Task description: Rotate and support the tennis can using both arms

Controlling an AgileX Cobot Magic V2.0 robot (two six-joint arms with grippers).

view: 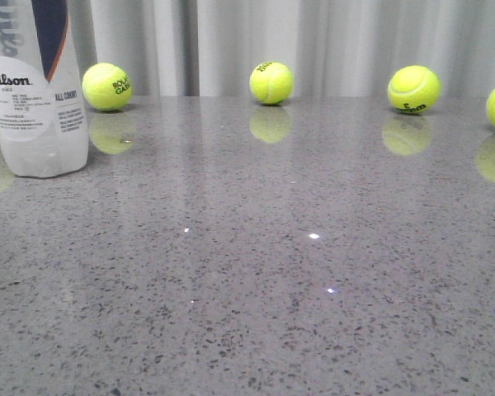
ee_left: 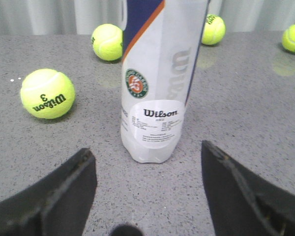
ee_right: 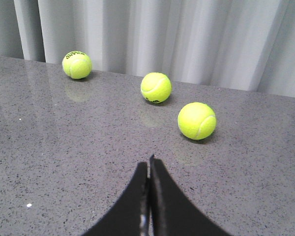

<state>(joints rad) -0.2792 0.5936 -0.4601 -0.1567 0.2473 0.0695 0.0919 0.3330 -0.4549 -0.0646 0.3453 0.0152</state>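
White tennis can (ee_left: 156,93) stands upright on the grey table (view: 313,272), just ahead of the left gripper (ee_left: 146,169), whose jaws are spread wide. It should advance squarely before clamping; the right gripper (ee_right: 148,169) is pressed together, well apart

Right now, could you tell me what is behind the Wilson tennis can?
Behind the Wilson tennis can, two tennis balls sit on the grey table before a pale curtain. Anything directly behind its label is hidden.

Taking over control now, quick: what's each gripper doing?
Left gripper: open, empty, can standing ahead of it.
Right gripper: closed, empty.
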